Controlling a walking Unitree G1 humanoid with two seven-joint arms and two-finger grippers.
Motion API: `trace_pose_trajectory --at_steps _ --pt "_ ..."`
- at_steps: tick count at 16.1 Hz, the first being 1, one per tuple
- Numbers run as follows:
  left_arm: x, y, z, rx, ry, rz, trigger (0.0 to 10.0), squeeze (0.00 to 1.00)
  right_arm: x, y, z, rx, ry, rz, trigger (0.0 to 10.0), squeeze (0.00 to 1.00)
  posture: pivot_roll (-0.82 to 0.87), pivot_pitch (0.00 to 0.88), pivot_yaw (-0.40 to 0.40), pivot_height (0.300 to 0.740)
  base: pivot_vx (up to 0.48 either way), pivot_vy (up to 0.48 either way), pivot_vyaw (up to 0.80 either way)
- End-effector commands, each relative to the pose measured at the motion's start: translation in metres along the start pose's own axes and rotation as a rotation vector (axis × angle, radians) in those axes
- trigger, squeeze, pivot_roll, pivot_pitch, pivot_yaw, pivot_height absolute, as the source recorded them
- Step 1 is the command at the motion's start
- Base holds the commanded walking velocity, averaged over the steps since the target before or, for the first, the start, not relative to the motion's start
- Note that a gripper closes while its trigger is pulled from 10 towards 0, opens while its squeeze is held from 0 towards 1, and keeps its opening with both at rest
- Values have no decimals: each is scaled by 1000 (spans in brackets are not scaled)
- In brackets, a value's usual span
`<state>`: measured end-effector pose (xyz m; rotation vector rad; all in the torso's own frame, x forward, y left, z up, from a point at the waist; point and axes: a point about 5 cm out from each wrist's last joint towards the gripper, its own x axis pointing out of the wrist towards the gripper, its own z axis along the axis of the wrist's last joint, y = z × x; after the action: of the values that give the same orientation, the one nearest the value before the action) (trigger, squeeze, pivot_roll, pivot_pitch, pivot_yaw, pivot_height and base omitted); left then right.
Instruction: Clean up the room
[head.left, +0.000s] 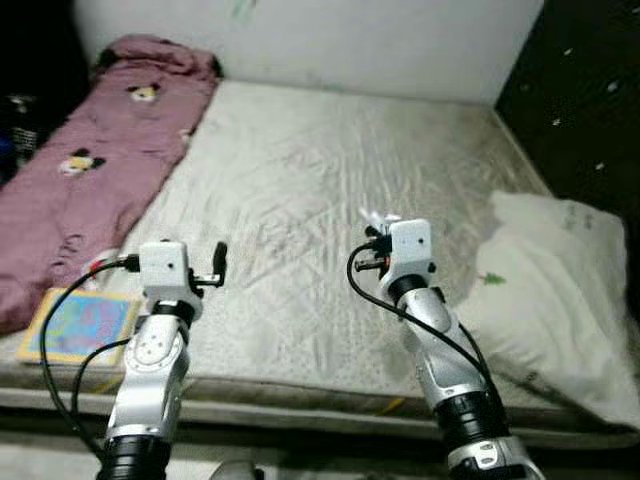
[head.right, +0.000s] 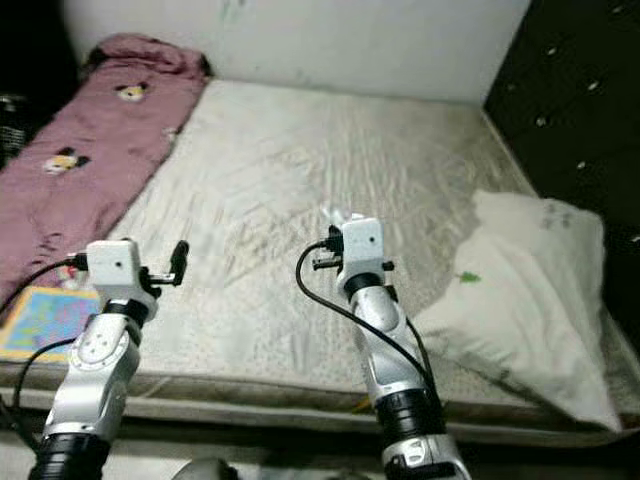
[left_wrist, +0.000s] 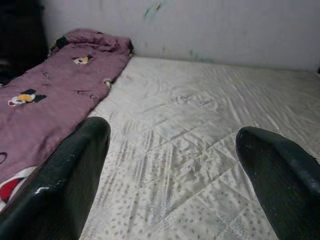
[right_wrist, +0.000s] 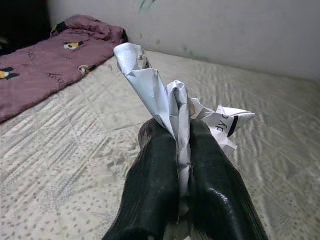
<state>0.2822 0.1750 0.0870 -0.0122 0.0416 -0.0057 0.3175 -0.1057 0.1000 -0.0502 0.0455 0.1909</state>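
Wide bed with wrinkled off-white quilted mattress cover, pushed against plain white wall at far end. Mauve-pink blanket with small cartoon prints lying along bed's left side. White rumpled pillow at bed's right edge. Dark panel with pale specks on right. Colourful flat picture book near front left corner. Dim, uneven light.

Dim, soft indoor light with grainy, slightly blurred views, dark corners at both sides and faint glare on black fingers
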Motion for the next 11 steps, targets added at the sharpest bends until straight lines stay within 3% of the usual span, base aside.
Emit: trace_pose_trajectory --at_steps 1,4,6,9,11 --pt "0 -8 -1 -1 4 -25 10000 0 -2 -8 -2 -45 1 -22 10000 0 92 0 -52 740 0 480 0" --pt "0 -7 -1 -5 7 -18 10000 0 -1 -5 0 -51 -3 27 10000 0 93 0 -53 740 0 470 0" --pt "0 -6 -2 -7 9 -13 10000 0 -4 -4 -4 49 18 60 10000 0 94 0 -54 740 0 448 0" --pt "-1 -6 -2 -11 9 -8 10000 0 -3 -2 -5 -15 34 51 10000 0 92 0 -53 740 0 430 0" --pt "-1 -2 1 -11 -6 22 10000 0 -3 -3 -5 -51 30 31 10000 0 90 0 -53 740 0 0 0"
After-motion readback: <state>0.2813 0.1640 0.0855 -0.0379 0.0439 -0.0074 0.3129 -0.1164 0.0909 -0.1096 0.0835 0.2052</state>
